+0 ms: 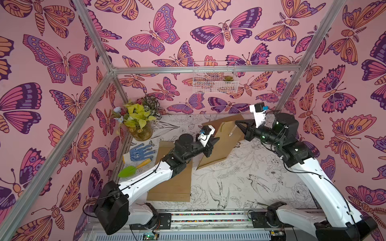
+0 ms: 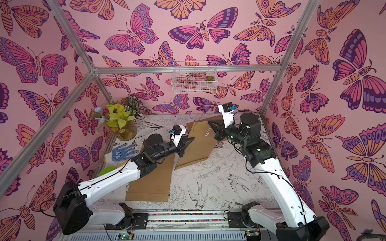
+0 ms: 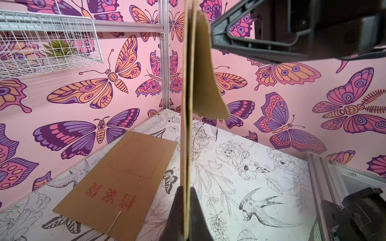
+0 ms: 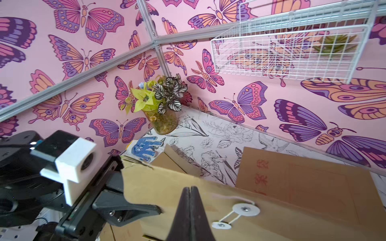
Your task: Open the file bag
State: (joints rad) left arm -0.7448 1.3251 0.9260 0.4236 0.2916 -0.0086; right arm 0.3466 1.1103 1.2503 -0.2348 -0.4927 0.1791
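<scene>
Closest to the lens, at the bottom centre of the left wrist view, the left gripper (image 3: 184, 188) is clamped tight on the file bag (image 3: 184, 104). I see the bag edge-on as a thin tan strip rising up the middle of the frame. Its flap (image 3: 205, 83) splays away from the body toward the right gripper (image 3: 213, 36) at the upper right and touches its tip.

At the bottom centre of the right wrist view, those jaws are pressed together, with their tips ending at the bag's upper edge. I cannot tell whether paper is caught between them.

Both top views place the bag mid-frame, tilted, spanning the gap between the two grippers. Whether its lower corner rests on the table (image 1: 240, 177) I cannot tell.

Only the left wrist view shows the flap parted from the body. Only the right wrist view shows two white discs (image 4: 246, 209) joined by string (image 4: 226, 215); the top views show one. The top views show a spare bag (image 1: 175, 187) lying flat under the left arm.
</scene>
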